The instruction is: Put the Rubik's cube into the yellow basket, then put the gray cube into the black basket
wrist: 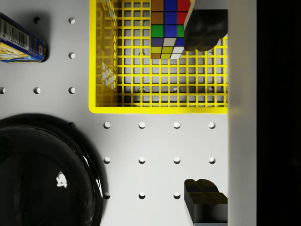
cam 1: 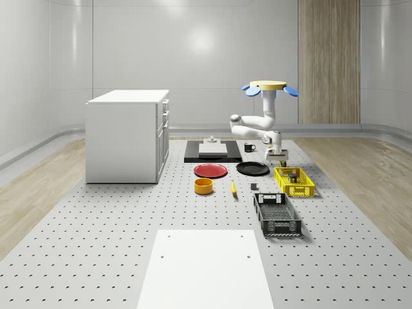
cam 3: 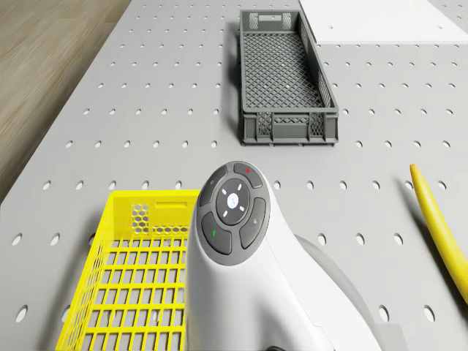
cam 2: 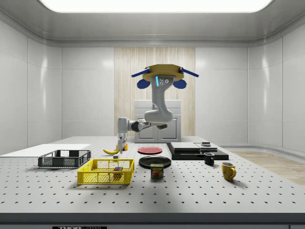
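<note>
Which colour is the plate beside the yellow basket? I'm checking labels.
Glossy black plate, best in the wrist view.

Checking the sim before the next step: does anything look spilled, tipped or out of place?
Nothing stands out. The Rubik's cube sits inside the yellow basket, which lies flat on the table. The gripper hangs open above the basket's end, and the black basket sits squarely nearby.
</note>
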Controlling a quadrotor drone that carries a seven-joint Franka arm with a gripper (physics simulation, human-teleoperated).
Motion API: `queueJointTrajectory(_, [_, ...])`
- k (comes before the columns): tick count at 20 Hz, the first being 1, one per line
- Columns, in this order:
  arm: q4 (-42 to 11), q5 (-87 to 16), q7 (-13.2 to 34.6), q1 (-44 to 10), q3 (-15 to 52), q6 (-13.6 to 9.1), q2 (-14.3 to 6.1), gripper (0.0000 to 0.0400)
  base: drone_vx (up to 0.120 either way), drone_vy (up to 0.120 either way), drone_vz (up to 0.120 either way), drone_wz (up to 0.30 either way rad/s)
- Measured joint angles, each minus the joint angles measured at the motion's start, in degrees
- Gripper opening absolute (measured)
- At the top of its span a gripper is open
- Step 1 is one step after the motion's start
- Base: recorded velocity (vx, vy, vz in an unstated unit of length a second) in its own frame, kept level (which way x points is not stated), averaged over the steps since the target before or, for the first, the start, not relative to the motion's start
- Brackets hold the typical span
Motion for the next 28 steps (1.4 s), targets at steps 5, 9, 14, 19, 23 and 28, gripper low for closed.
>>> queueJointTrajectory(5, [0.00,0.00,0.00,0.00,0.00,-0.01,0.01,0.0400,0.048,-0.120,0.000,0.000])
queueJointTrajectory(9, [0.00,0.00,0.00,0.00,0.00,-0.01,0.01,0.0400,0.120,-0.120,0.000,0.000])
queueJointTrajectory(14, [0.00,0.00,0.00,0.00,0.00,-0.02,0.01,0.0400,0.120,-0.120,0.000,0.000])
queueJointTrajectory(19, [0.00,-0.01,0.00,0.01,0.00,-0.02,0.02,0.0400,0.120,-0.120,0.000,0.000])
queueJointTrajectory(23, [0.00,-0.01,0.00,0.01,0.00,-0.02,0.02,0.0400,0.120,-0.120,0.000,0.000])
queueJointTrajectory(28, [0.00,-0.01,0.00,0.01,0.00,-0.02,0.02,0.0400,0.024,-0.120,0.000,0.000])
